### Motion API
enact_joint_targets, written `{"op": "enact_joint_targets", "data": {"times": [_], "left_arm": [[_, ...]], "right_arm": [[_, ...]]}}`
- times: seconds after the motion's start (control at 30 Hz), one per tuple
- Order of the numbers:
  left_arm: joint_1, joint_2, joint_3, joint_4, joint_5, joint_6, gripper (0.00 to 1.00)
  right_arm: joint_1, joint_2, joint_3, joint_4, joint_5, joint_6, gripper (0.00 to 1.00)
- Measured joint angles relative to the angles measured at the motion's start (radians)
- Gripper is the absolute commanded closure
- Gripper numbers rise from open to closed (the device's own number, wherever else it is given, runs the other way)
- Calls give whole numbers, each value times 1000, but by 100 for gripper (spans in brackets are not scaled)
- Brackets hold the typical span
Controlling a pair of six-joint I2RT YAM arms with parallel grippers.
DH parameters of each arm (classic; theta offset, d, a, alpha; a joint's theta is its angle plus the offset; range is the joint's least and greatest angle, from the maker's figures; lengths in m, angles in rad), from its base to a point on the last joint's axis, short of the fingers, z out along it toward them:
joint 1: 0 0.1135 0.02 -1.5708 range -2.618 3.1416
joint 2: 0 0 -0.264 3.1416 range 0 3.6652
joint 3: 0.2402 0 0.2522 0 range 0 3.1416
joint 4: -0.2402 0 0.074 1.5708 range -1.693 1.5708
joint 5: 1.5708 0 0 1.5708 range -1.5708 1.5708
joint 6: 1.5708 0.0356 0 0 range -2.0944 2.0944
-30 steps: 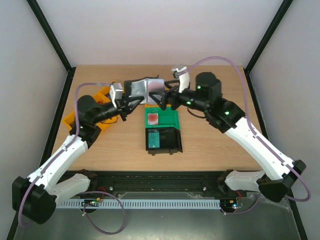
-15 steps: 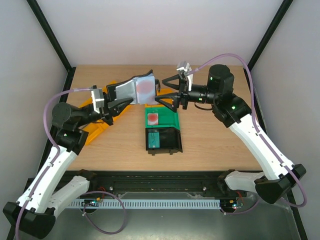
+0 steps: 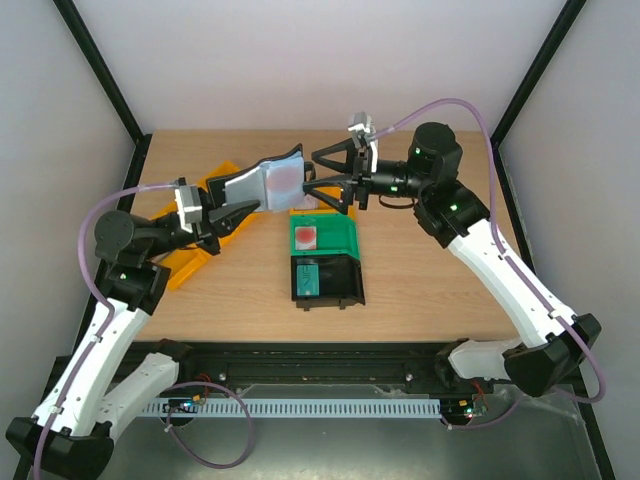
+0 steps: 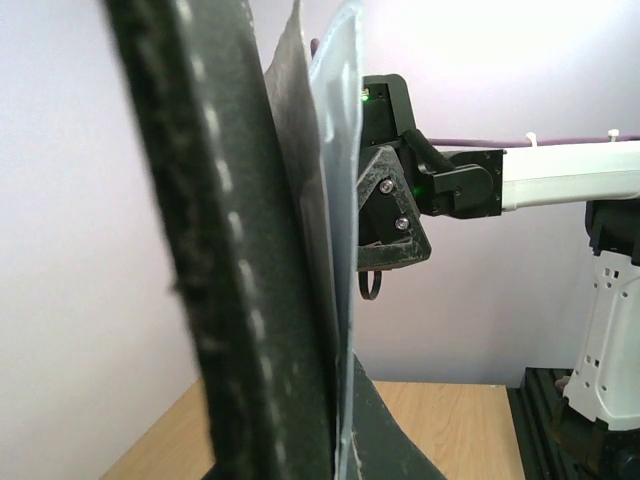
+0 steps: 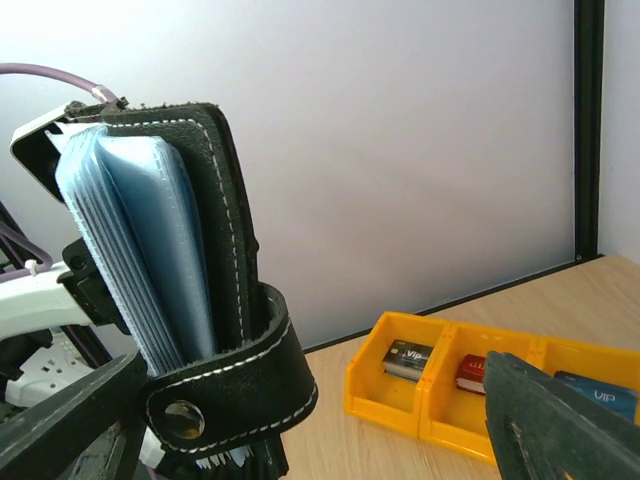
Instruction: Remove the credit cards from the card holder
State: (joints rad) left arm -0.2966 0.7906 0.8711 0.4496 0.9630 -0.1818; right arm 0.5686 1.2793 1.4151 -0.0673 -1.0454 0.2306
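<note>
Right gripper point(image 3: 310, 175) now agape beside card holder point(image 3: 265, 183)

The raised card holder point(image 3: 266, 183) blocks the far middle; green bin point(image 3: 336, 238) and black bin point(image 3: 341, 281) fill the centre; open tabletop point(image 3: 410, 292) lies right.

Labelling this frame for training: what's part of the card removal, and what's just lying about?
Job: card holder, left end effector gripping it, open right end effector.
Lying about: yellow bins, green bin, black bin.
</note>
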Motion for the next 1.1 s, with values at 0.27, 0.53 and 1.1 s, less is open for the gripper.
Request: {"op": "enact_joint_targets", "data": {"times": [0.27, 0.53, 1.1], "left_arm": [[16, -2, 0, -8, 3, 11, 98], [16, -2, 0, -16, 7, 39, 98], [19, -25, -12, -22, 16, 66, 98]], "right_arm": [[19, 13, -13, 56, 13, 28, 14], [90, 13, -23, 58, 110, -1, 14], [213, 93, 31, 95, 138, -11, 47]]}}
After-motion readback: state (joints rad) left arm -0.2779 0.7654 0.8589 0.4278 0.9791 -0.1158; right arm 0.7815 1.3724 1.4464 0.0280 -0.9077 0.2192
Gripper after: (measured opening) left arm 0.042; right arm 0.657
